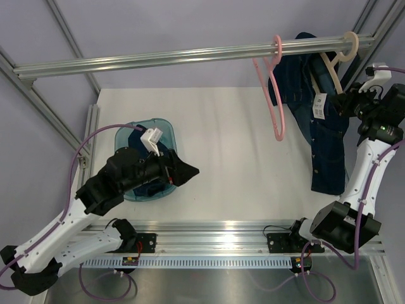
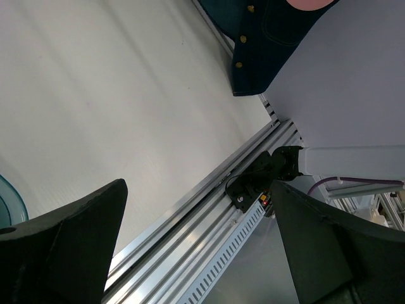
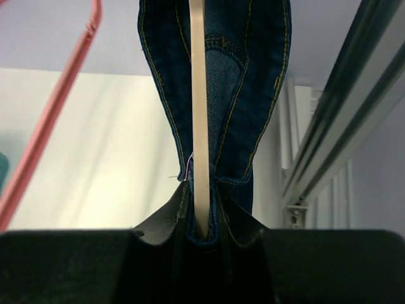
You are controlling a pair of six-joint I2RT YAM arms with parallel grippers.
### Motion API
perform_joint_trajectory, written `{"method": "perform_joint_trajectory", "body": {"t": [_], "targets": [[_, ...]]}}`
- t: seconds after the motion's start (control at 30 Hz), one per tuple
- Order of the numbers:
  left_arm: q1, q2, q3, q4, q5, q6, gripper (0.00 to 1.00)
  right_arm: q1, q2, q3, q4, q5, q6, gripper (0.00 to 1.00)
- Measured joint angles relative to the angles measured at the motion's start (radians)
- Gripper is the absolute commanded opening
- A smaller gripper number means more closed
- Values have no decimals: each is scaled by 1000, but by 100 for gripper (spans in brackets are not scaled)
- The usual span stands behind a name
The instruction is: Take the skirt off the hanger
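Note:
A dark denim skirt (image 1: 329, 145) hangs on a cream hanger (image 1: 330, 63) hooked over the top rail (image 1: 158, 60) at the back right. My right gripper (image 1: 345, 102) is at the skirt's upper right edge. In the right wrist view its jaws (image 3: 202, 228) are shut on the skirt (image 3: 253, 95), with the cream hanger arm (image 3: 200, 126) pinched inside the fabric fold. My left gripper (image 1: 186, 171) stands open and empty over the table at the left, far from the skirt. The left wrist view shows the skirt's buttoned hem (image 2: 266, 44) beyond the open jaws (image 2: 199, 247).
An empty pink hanger (image 1: 273, 95) hangs on the same rail just left of the skirt, and it also shows in the right wrist view (image 3: 50, 126). A blue bin (image 1: 130, 136) holding dark cloth sits under my left arm. Frame posts (image 3: 335, 126) stand close on the right.

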Motion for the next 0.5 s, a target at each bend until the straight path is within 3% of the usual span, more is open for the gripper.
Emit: {"method": "perform_joint_trajectory", "body": {"t": [0.5], "targets": [[0,-19,5,-40,1,-23,99,0,-78,-87,168,-7,341,0]]}}
